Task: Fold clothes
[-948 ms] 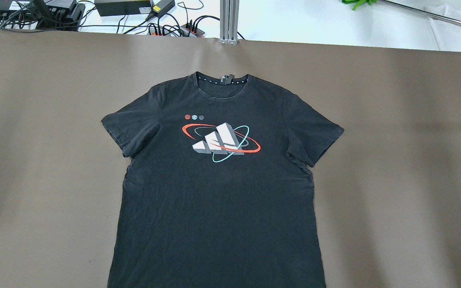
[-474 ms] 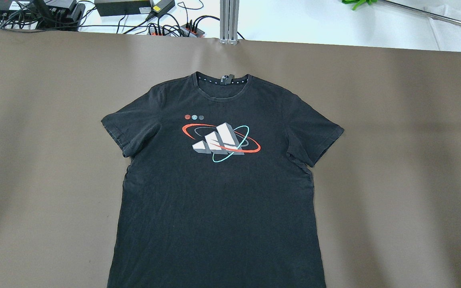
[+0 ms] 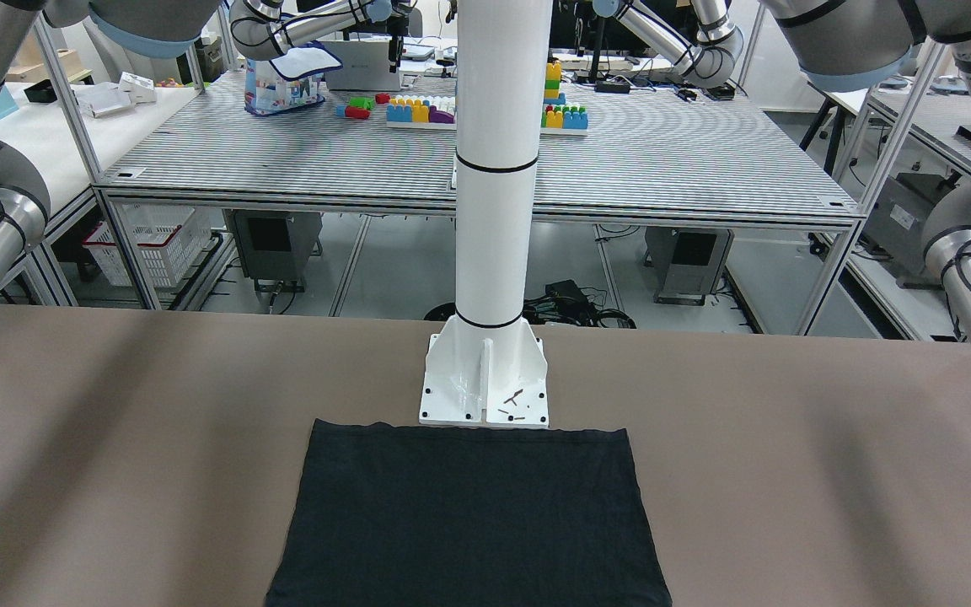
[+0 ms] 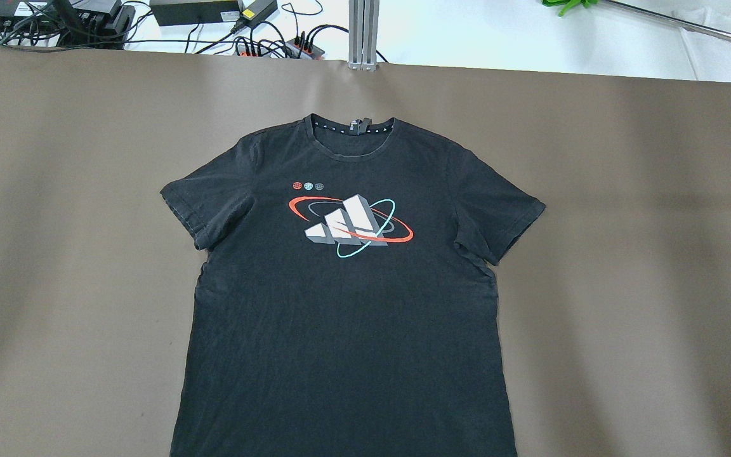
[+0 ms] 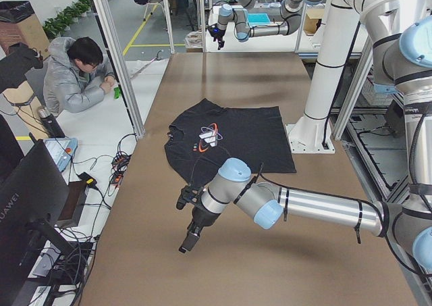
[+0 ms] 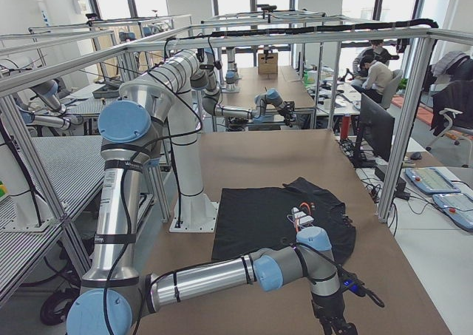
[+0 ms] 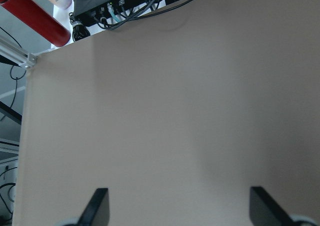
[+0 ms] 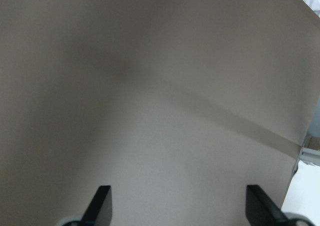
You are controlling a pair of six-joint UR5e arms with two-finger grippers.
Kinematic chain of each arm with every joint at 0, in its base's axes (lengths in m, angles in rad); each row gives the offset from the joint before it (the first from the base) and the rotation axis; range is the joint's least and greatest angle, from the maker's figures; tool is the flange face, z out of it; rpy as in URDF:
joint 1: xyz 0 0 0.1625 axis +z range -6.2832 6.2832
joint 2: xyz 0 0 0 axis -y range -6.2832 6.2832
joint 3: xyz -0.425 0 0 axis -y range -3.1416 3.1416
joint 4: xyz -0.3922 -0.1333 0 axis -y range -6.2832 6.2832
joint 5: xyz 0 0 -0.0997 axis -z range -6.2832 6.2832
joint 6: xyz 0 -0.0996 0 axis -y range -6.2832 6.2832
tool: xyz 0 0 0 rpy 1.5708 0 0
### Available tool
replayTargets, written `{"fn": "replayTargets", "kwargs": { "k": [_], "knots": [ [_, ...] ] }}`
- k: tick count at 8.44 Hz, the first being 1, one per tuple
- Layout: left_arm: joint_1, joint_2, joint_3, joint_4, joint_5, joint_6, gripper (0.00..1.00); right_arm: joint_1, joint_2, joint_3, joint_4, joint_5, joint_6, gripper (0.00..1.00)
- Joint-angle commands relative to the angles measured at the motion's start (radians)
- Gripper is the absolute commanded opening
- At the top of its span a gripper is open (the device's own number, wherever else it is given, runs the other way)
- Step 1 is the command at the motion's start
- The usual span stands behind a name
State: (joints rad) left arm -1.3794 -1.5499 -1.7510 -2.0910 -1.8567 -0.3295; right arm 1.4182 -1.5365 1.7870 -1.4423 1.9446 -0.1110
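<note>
The clothes (image 4: pixel 346 304) are a black short-sleeved T-shirt with a red, white and teal print on the chest. It lies flat and face up in the middle of the brown table, collar toward the far edge, also seen in the clothes (image 3: pixel 469 514) from the front. My left gripper (image 7: pixel 180 206) is open over bare table, well off the shirt's left side (image 5: pixel 184 244). My right gripper (image 8: pixel 177 203) is open over bare table on the shirt's other side (image 6: pixel 332 326). Neither gripper touches the fabric or holds anything.
The white pole's base plate (image 3: pixel 485 379) stands at the shirt's hem edge. Cables and power bricks (image 4: pixel 86 19) lie beyond the table's far edge, with a metal post (image 4: pixel 363 32) at mid-edge. A person (image 5: pixel 74 76) sits past the table's far side.
</note>
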Motion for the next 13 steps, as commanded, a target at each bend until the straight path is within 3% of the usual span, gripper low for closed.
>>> {"fn": "replayTargets", "kwargs": {
  "k": [1, 4, 6, 9, 11, 13],
  "knots": [
    [0.016, -0.041, 0.022, -0.001, -0.062, -0.033, 1.0, -0.004, 0.079, -0.07, 0.035, 0.039, 0.075, 0.94],
    [0.06, -0.103, 0.1, -0.131, -0.171, -0.213, 1.0, -0.082, 0.107, -0.194, 0.287, 0.043, 0.288, 0.94],
    [0.146, -0.157, 0.125, -0.168, -0.159, -0.397, 1.0, -0.199, 0.133, -0.212, 0.406, 0.04, 0.521, 0.94],
    [0.216, -0.19, 0.134, -0.196, -0.107, -0.494, 1.0, -0.335, 0.183, -0.215, 0.467, 0.028, 0.721, 0.94],
    [0.279, -0.228, 0.171, -0.245, -0.058, -0.587, 1.0, -0.375, 0.231, -0.343, 0.633, 0.008, 0.816, 0.94],
    [0.309, -0.26, 0.226, -0.297, -0.026, -0.638, 1.0, -0.438, 0.275, -0.399, 0.684, -0.07, 0.911, 0.94]
  ]
}}
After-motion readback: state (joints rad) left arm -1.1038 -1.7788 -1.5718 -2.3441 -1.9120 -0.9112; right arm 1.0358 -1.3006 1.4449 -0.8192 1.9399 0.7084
